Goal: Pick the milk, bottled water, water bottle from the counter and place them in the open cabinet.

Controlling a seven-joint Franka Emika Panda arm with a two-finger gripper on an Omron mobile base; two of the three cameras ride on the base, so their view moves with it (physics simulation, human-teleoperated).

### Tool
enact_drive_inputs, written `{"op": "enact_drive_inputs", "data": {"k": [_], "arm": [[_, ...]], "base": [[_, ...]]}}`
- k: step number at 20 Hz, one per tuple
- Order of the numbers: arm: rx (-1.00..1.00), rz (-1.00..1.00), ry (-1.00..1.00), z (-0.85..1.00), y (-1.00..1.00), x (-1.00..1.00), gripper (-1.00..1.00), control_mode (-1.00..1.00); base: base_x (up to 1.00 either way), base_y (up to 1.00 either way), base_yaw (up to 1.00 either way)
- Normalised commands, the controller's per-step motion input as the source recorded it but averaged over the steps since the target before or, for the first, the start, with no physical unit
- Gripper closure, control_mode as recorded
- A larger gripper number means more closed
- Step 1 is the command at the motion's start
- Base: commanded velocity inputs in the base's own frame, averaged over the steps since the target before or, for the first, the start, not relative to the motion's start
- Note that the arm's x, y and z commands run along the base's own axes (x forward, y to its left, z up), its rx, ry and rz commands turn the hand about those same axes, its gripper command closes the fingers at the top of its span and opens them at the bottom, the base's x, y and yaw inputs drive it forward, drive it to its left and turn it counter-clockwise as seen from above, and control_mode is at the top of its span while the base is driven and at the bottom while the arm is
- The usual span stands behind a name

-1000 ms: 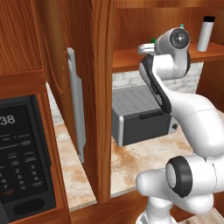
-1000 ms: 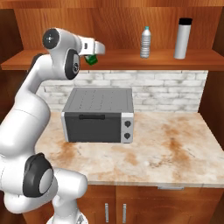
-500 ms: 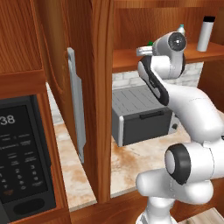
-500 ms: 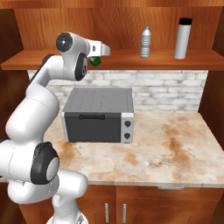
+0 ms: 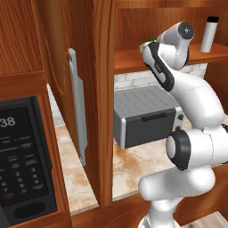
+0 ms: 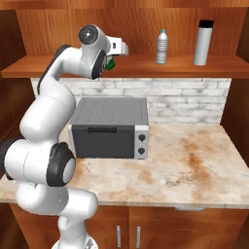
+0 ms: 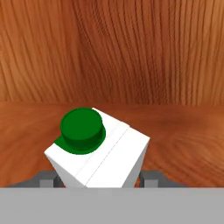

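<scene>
Open cabinet (image 6: 44, 67) shelf, left end: gripper (image 7: 98, 178) clamped on the milk (image 7: 98, 155) high at its sides, carton over the plank; likely light, thin-walled, crushable, so hold the flat body, not the peaked top.

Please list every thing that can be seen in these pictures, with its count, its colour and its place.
milk: one, white carton with green cap, between the gripper's fingers, over the shelf
bottled water: one, clear with blue cap, upright on the shelf
water bottle: one, silver with black cap, upright on the shelf, right of the bottled water
open cabinet: one, reddish-brown wood, on the wall above the stone top
cabinet door: one, brown with long silver handle, open
toaster oven: one, grey and black, on the stone top
microwave: one, black, far left
gripper: one, dark fingers, closed on the milk
</scene>
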Motion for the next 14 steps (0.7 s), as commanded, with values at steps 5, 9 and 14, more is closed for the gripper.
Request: {"op": "enact_drive_inputs", "data": {"k": [5,9,14], "arm": [[0.00,0.07,0.02,-0.05,0.00,0.31,1.00,-1.00],[0.00,0.05,0.01,-0.08,0.00,0.32,1.00,-1.00],[0.00,0.05,0.01,-0.13,0.00,0.34,1.00,-1.00]], "base": [[0.00,0.00,0.00],[0.00,0.00,0.00],[0.00,0.00,0.00]]}}
